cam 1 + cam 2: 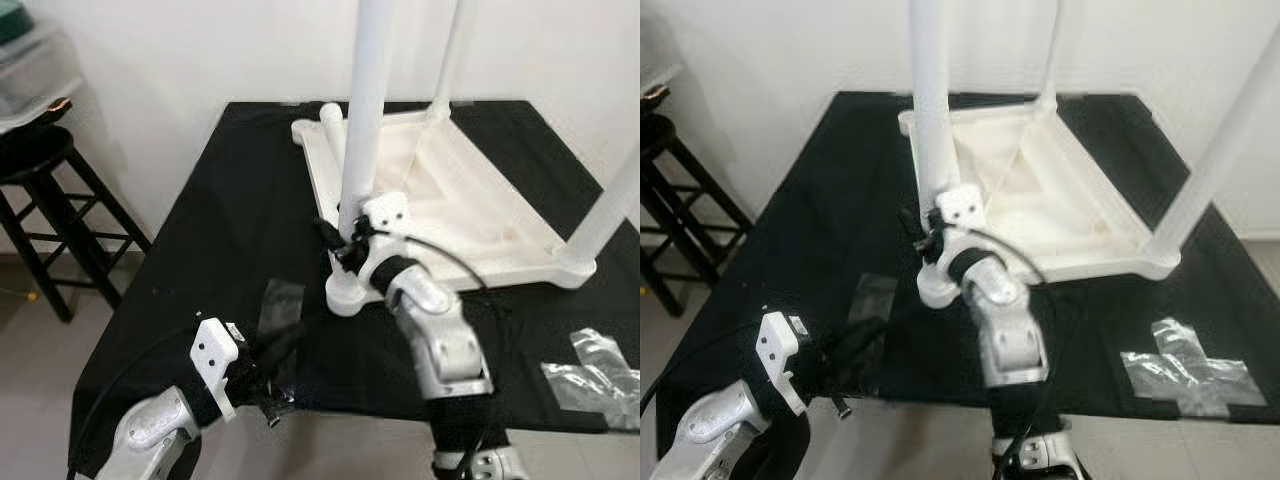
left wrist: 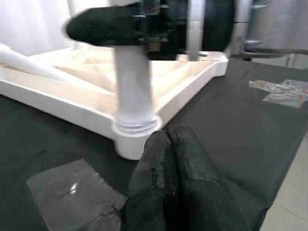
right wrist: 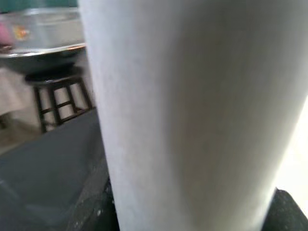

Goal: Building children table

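- White tabletop (image 1: 470,190) lay upside down on a black table (image 1: 200,260), ribbed underside up.
- Three legs stood upright in corner sockets: near leg (image 1: 365,120), far leg (image 1: 450,60), right leg (image 1: 615,205).
- A fourth leg (image 1: 333,135) lay loose on the tabletop along its left rim, not socketed.
- Right gripper (image 1: 350,240) was at the near leg, low on it just above the socket (image 1: 348,292). Fingers clamped round the leg; the right wrist view had the white tube right up against the camera, with black finger ends at either side of it.
- Left gripper (image 2: 175,159) hovered low over the table's near left part, in front of the near socket, apart from it. Fingers pressed together, holding nothing.
- A clear tape patch (image 2: 72,192) was stuck to the table just beside the left fingers; a second, crossed tape patch (image 1: 595,375) sat at the near right edge.
- A dark stool (image 1: 40,200) stood on the floor left of the table, against the wall; a clear bin (image 1: 30,70) sat on top of it.
- A black cable (image 1: 455,260) looped off the right wrist over the tabletop's near rim.
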Robot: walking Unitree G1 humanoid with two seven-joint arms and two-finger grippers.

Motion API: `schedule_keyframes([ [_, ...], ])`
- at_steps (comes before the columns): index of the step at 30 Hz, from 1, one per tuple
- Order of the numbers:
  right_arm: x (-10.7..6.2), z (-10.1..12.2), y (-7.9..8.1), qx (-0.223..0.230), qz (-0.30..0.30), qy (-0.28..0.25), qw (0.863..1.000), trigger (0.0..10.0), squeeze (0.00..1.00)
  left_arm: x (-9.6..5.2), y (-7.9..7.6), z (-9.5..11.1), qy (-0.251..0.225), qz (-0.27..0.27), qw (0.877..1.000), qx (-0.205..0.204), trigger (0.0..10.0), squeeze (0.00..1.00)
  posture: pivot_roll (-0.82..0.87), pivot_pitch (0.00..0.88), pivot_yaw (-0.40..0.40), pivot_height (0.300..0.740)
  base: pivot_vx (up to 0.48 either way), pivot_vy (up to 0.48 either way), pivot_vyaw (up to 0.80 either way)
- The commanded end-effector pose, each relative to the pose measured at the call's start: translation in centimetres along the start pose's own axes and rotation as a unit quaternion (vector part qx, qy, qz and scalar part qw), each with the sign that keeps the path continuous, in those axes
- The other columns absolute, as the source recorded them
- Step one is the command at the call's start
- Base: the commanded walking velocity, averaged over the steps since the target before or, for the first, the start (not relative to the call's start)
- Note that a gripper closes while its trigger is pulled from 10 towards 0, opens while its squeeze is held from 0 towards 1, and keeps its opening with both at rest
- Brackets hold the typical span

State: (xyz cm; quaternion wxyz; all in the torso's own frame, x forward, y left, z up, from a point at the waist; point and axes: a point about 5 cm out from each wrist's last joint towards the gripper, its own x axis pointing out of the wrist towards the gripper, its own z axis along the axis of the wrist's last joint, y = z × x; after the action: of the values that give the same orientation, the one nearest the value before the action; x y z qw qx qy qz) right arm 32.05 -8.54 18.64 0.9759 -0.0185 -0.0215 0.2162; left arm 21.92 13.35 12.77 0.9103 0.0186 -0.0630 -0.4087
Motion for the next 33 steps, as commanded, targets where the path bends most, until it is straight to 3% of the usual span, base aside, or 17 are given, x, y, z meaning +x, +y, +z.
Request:
schedule_keyframes([
  [1, -0.4, -2.7, -0.4, -0.002, -0.016, 0.070, 0.997, 0.0, 0.00, -0.3, 0.1, -0.2, 0.007, -0.004, 1.000, 0.003, 0.0, 0.00, 0.03, 0.089, 0.003, 0.740, 0.000, 0.000, 0.00],
  [6, -0.1, -2.5, -0.3, -0.014, -0.014, 0.067, 0.998, 0.0, 0.00, -0.3, 0.1, -0.2, 0.008, -0.006, 1.000, 0.004, 0.0, 0.00, 0.02, 0.091, 0.007, 0.740, 0.000, 0.000, 0.00],
  [7, 0.1, -2.1, 0.4, -0.017, 0.000, 0.062, 0.998, 1.7, 0.00, -0.3, 0.1, -0.2, 0.005, 0.001, 1.000, 0.004, 0.0, 0.00, 0.02, 0.092, 0.007, 0.740, 0.000, 0.000, 0.00],
  [9, 0.1, -2.1, 0.4, -0.017, 0.000, 0.062, 0.998, 1.7, 0.00, -0.3, 0.1, -0.2, 0.005, 0.001, 1.000, 0.004, 0.0, 0.00, 0.02, 0.092, 0.007, 0.740, 0.000, 0.000, 0.00],
  [10, 0.2, -1.6, 0.9, -0.017, 0.006, 0.065, 0.998, 10.0, 0.00, -0.2, 0.1, -0.1, 0.004, 0.003, 1.000, 0.003, 0.0, 0.00, 0.02, 0.093, 0.012, 0.740, 0.000, 0.000, 0.00],
  [11, 0.3, -1.3, 1.0, -0.016, 0.012, 0.063, 0.998, 10.0, 0.24, -0.2, 0.1, -0.1, 0.004, 0.002, 1.000, 0.003, 0.0, 0.00, 0.02, 0.093, 0.012, 0.740, 0.000, 0.000, 0.00],
  [13, 0.3, -1.3, 1.0, -0.016, 0.012, 0.063, 0.998, 10.0, 0.24, -0.2, 0.1, -0.1, 0.004, 0.002, 1.000, 0.003, 0.0, 0.00, 0.02, 0.093, 0.012, 0.740, 0.000, 0.000, 0.00],
  [14, 0.5, -1.0, 1.1, -0.011, 0.025, 0.057, 0.998, 10.0, 1.00, -0.2, 0.1, -0.1, 0.004, 0.000, 1.000, 0.003, 0.0, 0.00, 0.02, 0.093, 0.012, 0.740, 0.000, 0.000, 0.00],
  [20, 1.7, 1.2, 1.2, -0.019, 0.150, 0.014, 0.988, 10.0, 1.00, 0.0, 0.0, -0.1, 0.003, -0.003, 1.000, 0.002, 0.0, 0.00, 0.02, 0.097, 0.016, 0.740, 0.000, 0.000, 0.00],
  [21, 1.7, 1.5, 1.3, -0.034, 0.198, 0.008, 0.980, 10.0, 0.78, 0.0, 0.0, 0.0, 0.002, -0.003, 1.000, 0.002, 0.0, 0.00, 0.02, 0.098, 0.015, 0.740, 0.000, 0.000, 0.00],
  [22, 1.7, 1.5, 1.3, -0.034, 0.198, 0.008, 0.980, 10.0, 0.78, 0.0, 0.0, 0.0, 0.002, -0.003, 1.000, 0.002, 0.0, 0.00, 0.02, 0.098, 0.015, 0.740, 0.000, 0.000, 0.00],
  [23, 1.8, 1.5, 1.1, -0.054, 0.246, 0.011, 0.968, 10.0, 0.00, 0.0, 0.0, 0.0, 0.002, -0.002, 1.000, 0.002, 0.0, 0.00, 0.02, 0.098, 0.015, 0.740, 0.000, 0.000, 0.00],
  [25, 1.8, 1.5, 1.1, -0.054, 0.246, 0.011, 0.968, 10.0, 0.00, 0.0, 0.0, 0.0, 0.002, -0.002, 1.000, 0.002, 0.0, 0.00, 0.02, 0.098, 0.015, 0.740, 0.000, 0.000, 0.00],
  [27, 1.8, 1.4, 0.7, -0.077, 0.341, 0.016, 0.937, 10.0, 0.00, 0.0, 0.0, 0.0, 0.001, -0.002, 1.000, 0.003, 0.0, 0.00, 0.03, 0.101, 0.018, 0.740, 0.000, 0.000, 0.00],
  [31, 2.0, 1.2, 0.0, -0.068, 0.394, 0.024, 0.916, 10.0, 0.00, 0.1, 0.0, 0.0, 0.001, -0.002, 1.000, 0.003, 0.0, 0.00, 0.03, 0.102, 0.018, 0.740, 0.000, 0.000, 0.00],
  [32, 2.1, 1.2, -0.3, -0.060, 0.405, 0.028, 0.912, 6.7, 0.00, 0.1, 0.0, 0.0, 0.001, -0.002, 1.000, 0.003, 0.0, 0.00, 0.03, 0.102, 0.018, 0.740, 0.000, 0.000, 0.00],
  [33, 2.1, 1.2, -0.3, -0.060, 0.405, 0.028, 0.912, 6.7, 0.00, 0.1, 0.0, 0.0, 0.001, -0.002, 1.000, 0.003, 0.0, 0.00, 0.03, 0.102, 0.018, 0.740, 0.000, 0.000, 0.00],
])
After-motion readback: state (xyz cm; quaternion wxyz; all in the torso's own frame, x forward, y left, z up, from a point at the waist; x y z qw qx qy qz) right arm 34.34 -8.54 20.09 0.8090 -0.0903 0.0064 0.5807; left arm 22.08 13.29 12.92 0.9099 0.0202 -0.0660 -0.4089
